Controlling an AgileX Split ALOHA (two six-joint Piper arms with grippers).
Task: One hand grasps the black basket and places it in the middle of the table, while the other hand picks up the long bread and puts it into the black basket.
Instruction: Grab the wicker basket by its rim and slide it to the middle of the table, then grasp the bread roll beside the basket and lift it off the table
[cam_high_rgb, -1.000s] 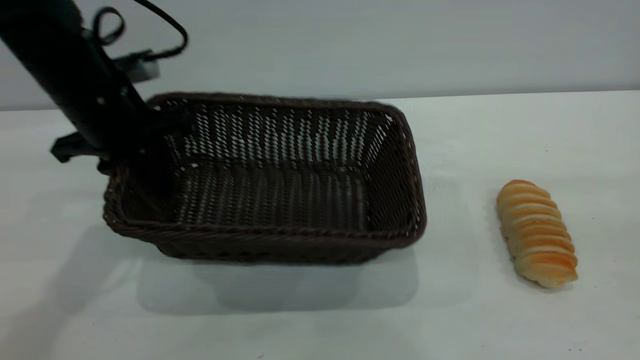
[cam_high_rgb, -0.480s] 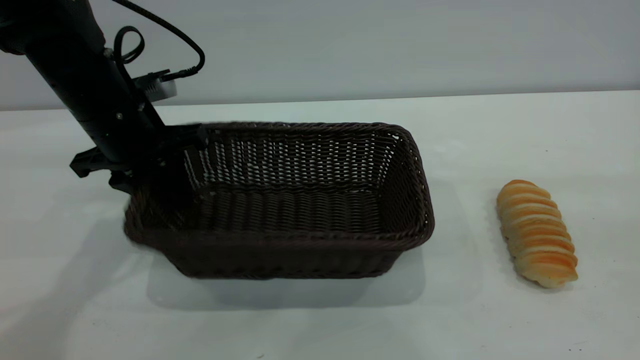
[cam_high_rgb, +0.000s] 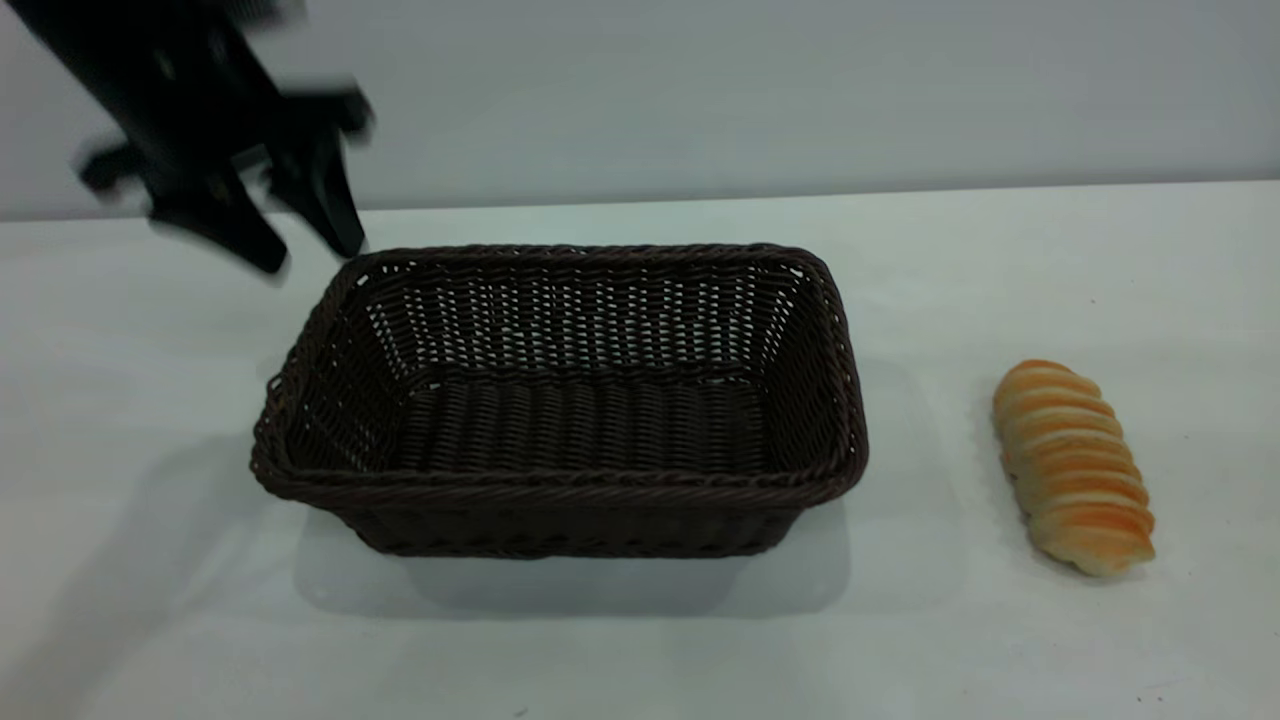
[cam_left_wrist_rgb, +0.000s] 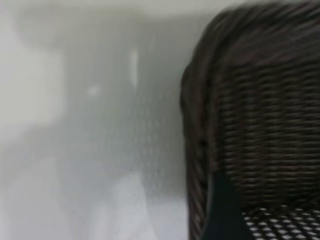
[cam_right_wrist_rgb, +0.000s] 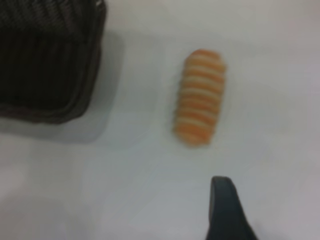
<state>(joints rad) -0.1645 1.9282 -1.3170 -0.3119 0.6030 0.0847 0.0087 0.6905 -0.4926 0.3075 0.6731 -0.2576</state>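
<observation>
Exterior view: the black basket (cam_high_rgb: 560, 400) stands flat on the table (cam_high_rgb: 640, 640), roughly mid-table and empty. My left gripper (cam_high_rgb: 300, 225) is in the air above and just behind the basket's left rear corner, fingers spread, holding nothing and clear of the rim. The long bread (cam_high_rgb: 1073, 466) lies on the tabletop well to the right of the basket, long axis running front to back. The right arm is not in this view.

Left wrist view: the basket's braided rim (cam_left_wrist_rgb: 200, 130) and sloping weave fill one side, bare table beside it. One dark fingertip (cam_left_wrist_rgb: 222, 210) shows at the frame edge, touching nothing.

Right wrist view: the bread (cam_right_wrist_rgb: 199, 96) lies apart from the basket corner (cam_right_wrist_rgb: 75, 100). One dark finger (cam_right_wrist_rgb: 225, 210) of the right gripper shows short of the loaf; I cannot tell how its fingers are set.

Assessment: the loaf looks light, soft and easily dented. I would grip it across its narrow width at mid-length, with modest force. The wicker looks stiff and light.
</observation>
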